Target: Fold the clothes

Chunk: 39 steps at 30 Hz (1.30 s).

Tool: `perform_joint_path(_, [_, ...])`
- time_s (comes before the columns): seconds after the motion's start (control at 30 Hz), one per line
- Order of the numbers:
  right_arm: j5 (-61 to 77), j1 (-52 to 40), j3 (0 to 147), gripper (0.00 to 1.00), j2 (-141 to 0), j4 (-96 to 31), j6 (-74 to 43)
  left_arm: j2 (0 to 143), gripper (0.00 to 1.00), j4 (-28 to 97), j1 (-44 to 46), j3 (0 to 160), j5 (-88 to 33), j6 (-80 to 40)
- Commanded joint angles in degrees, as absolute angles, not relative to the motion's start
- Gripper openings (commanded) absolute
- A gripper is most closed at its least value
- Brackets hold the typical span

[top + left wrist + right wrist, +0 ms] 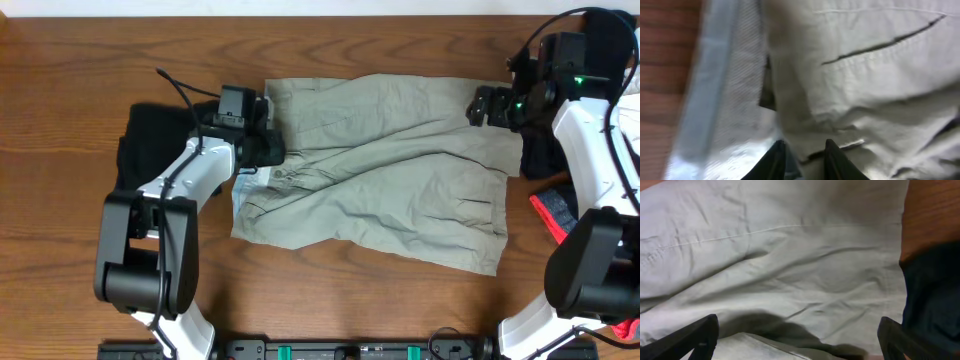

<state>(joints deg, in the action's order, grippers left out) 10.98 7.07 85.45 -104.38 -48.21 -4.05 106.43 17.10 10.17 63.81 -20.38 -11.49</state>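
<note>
The pale khaki-green shorts [385, 175] lie spread flat mid-table, with a fold across the upper leg. Their waistband [250, 190] is at the left, its pale blue lining [720, 100] turned up. My left gripper [268, 148] sits on that waistband end. In the left wrist view the left gripper [805, 150] has its jaws only narrowly apart, with a ridge of khaki cloth and lining between them. My right gripper [482, 105] hovers over the shorts' upper right corner. The right wrist view shows that gripper [797, 345] wide open, with only flat fabric [790, 255] beneath.
A black garment [148, 140] lies under the left arm at the left. Another black garment [540, 155] and a coral-red one [555, 212] lie by the shorts' right edge, and the black one [935, 295] also borders the leg hem. Bare wooden table [330, 300] runs along the front.
</note>
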Motion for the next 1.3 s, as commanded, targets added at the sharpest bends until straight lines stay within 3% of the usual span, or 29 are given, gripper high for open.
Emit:
perform_joint_path(0.0, [11.6,6.5,85.3,0.99,-104.5,-48.2,-3.6,107.1,0.27,16.9,10.1,64.0,-24.1,-10.1])
perform_joint_path(0.07, [11.6,6.3,85.3,0.97,-104.5,-48.2,-3.6,107.1,0.26,16.6,10.1,64.0,-24.1,-10.0])
perform_joint_path(0.1, [11.6,6.3,85.3,0.96,-104.5,-48.2,-3.6,107.1,0.21,16.4,10.1,64.0,-24.1,-10.0])
perform_joint_path(0.13, [11.6,6.3,85.3,0.95,-104.5,-48.2,-3.6,107.1,0.08,16.1,10.1,64.0,-24.1,-9.3])
perform_joint_path(0.17, [11.6,6.3,85.3,0.94,-104.5,-48.3,-3.6,107.1,0.06,15.9,10.1,64.0,-24.0,-8.6])
perform_joint_path(0.9, [11.4,6.3,85.3,0.91,-104.5,-48.4,-3.6,107.0,0.06,4.1,0.6,64.6,-22.9,-7.3])
perform_joint_path(1.27, [11.4,6.3,84.9,0.91,-104.6,-53.0,-3.6,107.2,0.06,3.8,0.4,64.6,-16.8,-4.9])
